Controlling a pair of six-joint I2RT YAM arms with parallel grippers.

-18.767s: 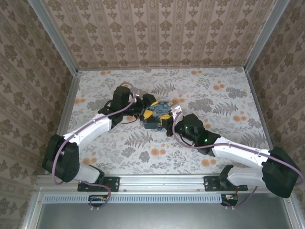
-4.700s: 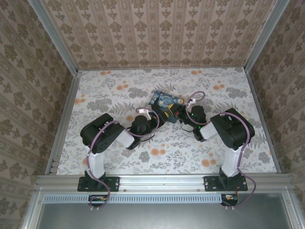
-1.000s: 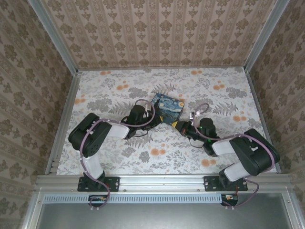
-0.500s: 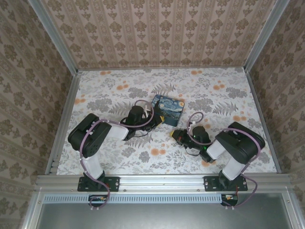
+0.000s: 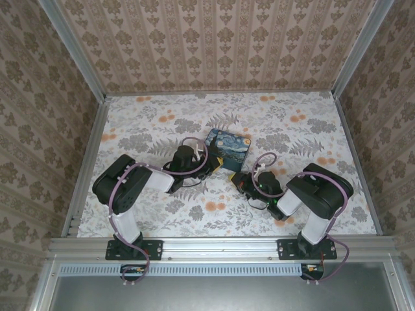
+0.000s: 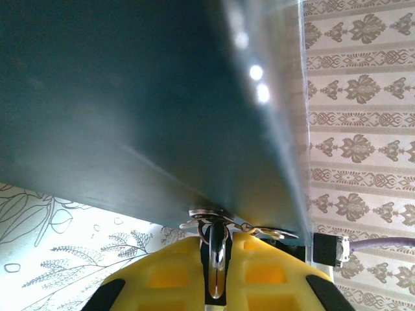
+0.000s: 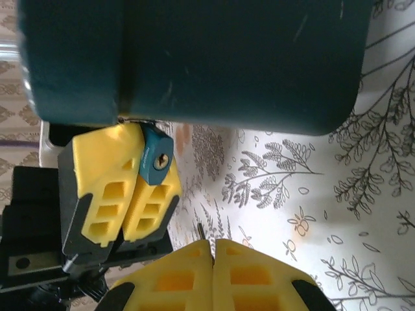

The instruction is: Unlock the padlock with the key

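Your left fingers (image 6: 172,275) are pinching almost shut on the padlock (image 7: 155,159). The small blue body is showing its keyhole face and is sitting right against the edge of the starry-night box (image 5: 228,148), near the middle of the surface (image 5: 149,123). Your right fingers (image 7: 188,275) are pressing fully together, apart from the padlock and pointing toward it. A thin dark tip (image 7: 201,231) is poking out between them; you cannot tell what it is.

Padlock (image 6: 219,254) body hidden behind left claw (image 6: 217,262), box (image 6: 130,97) cropped
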